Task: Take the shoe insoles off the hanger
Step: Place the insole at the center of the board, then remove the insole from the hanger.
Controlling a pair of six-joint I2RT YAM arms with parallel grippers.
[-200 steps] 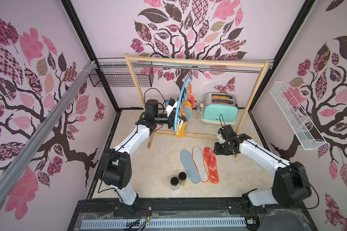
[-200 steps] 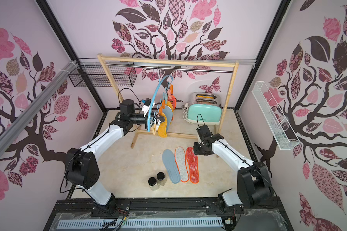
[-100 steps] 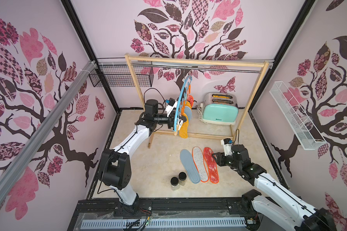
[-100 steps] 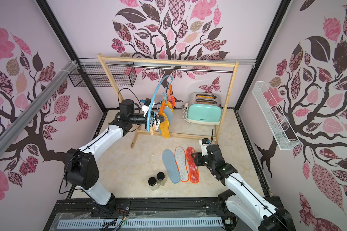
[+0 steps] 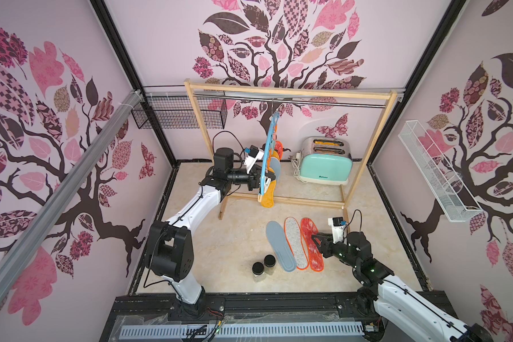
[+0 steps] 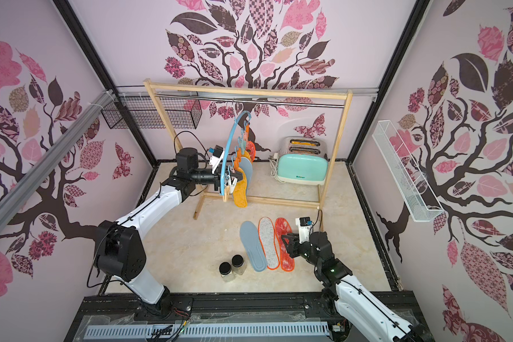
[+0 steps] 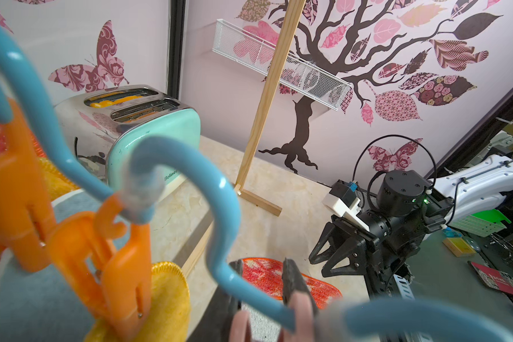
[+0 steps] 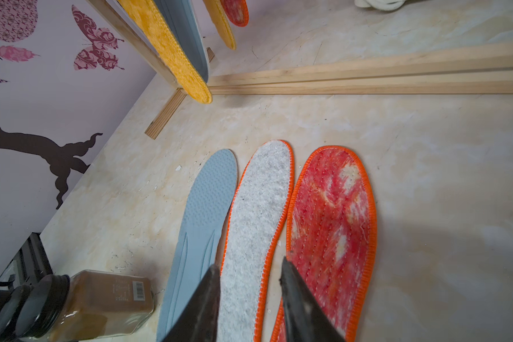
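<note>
- My left tool (image 7: pixel 264 284) is pinching the wavy lower bar of the light blue hanger (image 5: pixel 267 148). In the left wrist view the bar runs between its fingers (image 7: pixel 293 284).
- The hanger hangs by its hook from the metal rail of the wooden frame (image 5: pixel 367 165), edge-on in both top views.
- Four insoles hang from it. The low yellow insole (image 5: pixel 268 195) reaches furthest down, with the hanging grey-blue insole (image 5: pixel 276 168) just behind it. The upper yellow insole (image 6: pixel 245 155) and the hanging red insole (image 6: pixel 251 148) are higher up and partly hidden.
- An orange clothespin (image 7: pixel 122 266) clamps the low yellow insole.
- My right tool (image 8: pixel 249 266) is spread with nothing between its tips. It hovers low over the table (image 5: pixel 219 237), at the red end of the row lying there.
- That row lies flat, edges touching: the loose grey-blue insole (image 5: pixel 279 245), the felt insole (image 5: pixel 296 242) and the loose red insole (image 8: pixel 329 213).
- Two black-lidded jars (image 5: pixel 262 266) stand just beside the row, and a mint toaster (image 5: pixel 325 165) sits behind the frame.
</note>
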